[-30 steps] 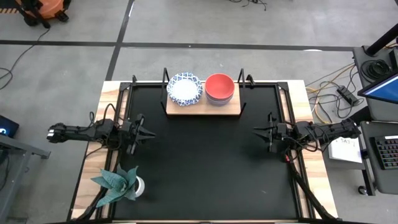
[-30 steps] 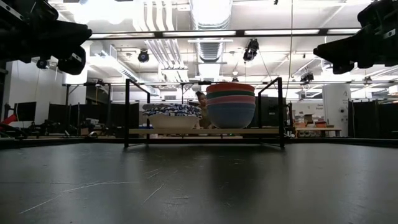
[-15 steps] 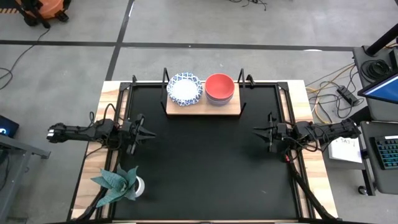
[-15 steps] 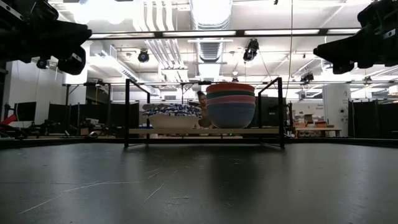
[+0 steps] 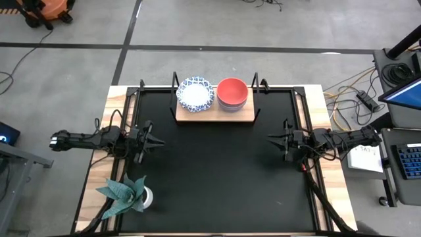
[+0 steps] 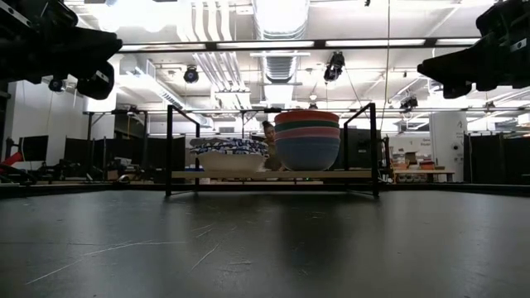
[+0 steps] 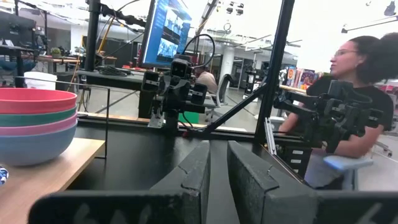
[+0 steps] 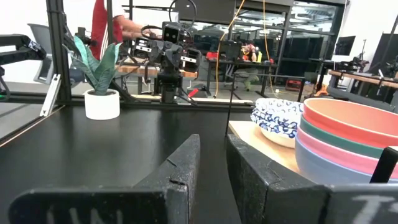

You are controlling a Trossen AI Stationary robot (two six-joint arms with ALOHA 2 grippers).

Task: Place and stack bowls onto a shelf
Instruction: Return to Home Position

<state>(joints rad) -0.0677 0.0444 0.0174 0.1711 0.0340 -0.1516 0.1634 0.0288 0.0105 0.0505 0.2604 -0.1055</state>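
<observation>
The left gripper (image 5: 158,141) and right gripper (image 5: 271,138) face each other across the table (image 5: 217,178). Behind the gap between their fingers stands the shelf (image 5: 217,116), bearing a left stack (image 5: 195,93) and a right stack (image 5: 232,93) of bowls. The plant (image 5: 125,192) sits before the left fingers.

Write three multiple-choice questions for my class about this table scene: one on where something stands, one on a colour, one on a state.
1. Where is the plant?
A on the floor
B on the table, near the left gripper
C on the table's right side

2. Which colour is the lowest bowl in the plain stack?
A red
B green
C blue

3. What does the right gripper hold?
A a bowl
B the plant
C nothing

Answers:
1 B: the high view shows it on the left arm's side.
2 C: the blue bowl sits under pink, green and red.
3 C: its grip is empty.
</observation>
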